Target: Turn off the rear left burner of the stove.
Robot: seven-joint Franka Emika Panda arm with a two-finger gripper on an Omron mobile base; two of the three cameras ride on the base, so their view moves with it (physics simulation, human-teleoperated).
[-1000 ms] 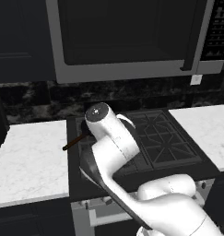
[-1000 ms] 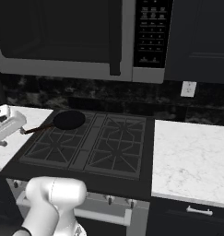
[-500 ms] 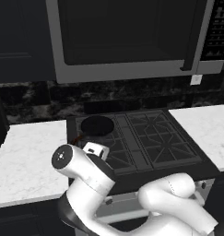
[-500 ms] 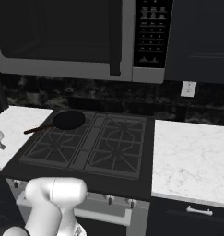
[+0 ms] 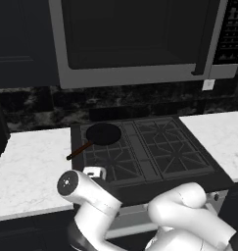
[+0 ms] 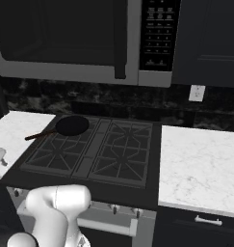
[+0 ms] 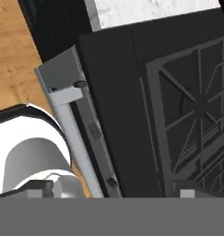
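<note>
The approach is in hand: the gripper [image 7: 111,191], jaws spread and grasping nothing, looks along the stove [image 5: 150,159] front and its small knobs [image 7: 93,130]. The rear left burner [image 5: 105,133] sits at 11 o'clock under a black pan [image 5: 102,134]. Next it must find that burner's knob and close on it

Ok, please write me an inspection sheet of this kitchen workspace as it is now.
Surface: white marble counter on both sides of the stove.
Job's things: rear left burner carries a black pan, handle toward the left counter; silver knobs on the steel front.
Clutter: nothing seen besides the pan.
Grippers: hand low at the stove's front left corner; jaws open, holding nothing.
Cables: nothing seen.
Surroundings: microwave above, wall outlet, wooden floor.
</note>
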